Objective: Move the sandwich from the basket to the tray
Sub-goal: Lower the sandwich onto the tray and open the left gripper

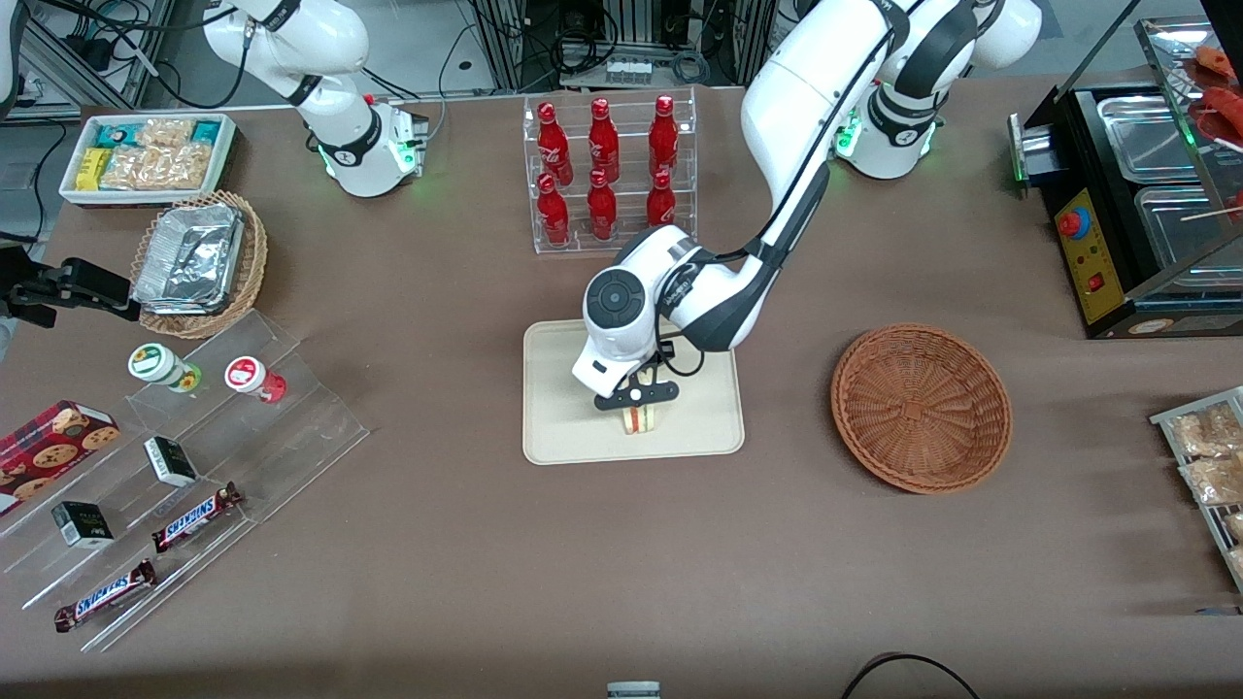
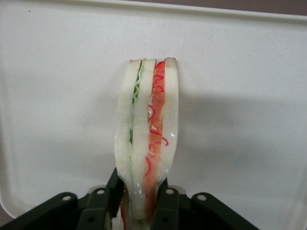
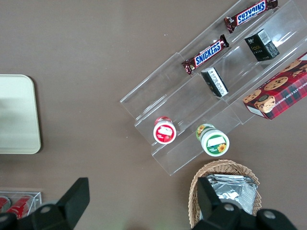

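The tool pinches the sandwich upright between its fingers, just over the tray beneath it.

"SNICKERS" — on two chocolate bars;.

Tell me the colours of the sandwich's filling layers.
Green and red-orange between white bread on the sandwich, held by the gripper over the tray; clearest in the left wrist view.

I see a clear rack of red bottles standing on the brown worktop. Toward the parked arm's end sit a white bin of snack packets and a tan basket of foil containers. Snickers bars lie on clear steps nearer my front camera.
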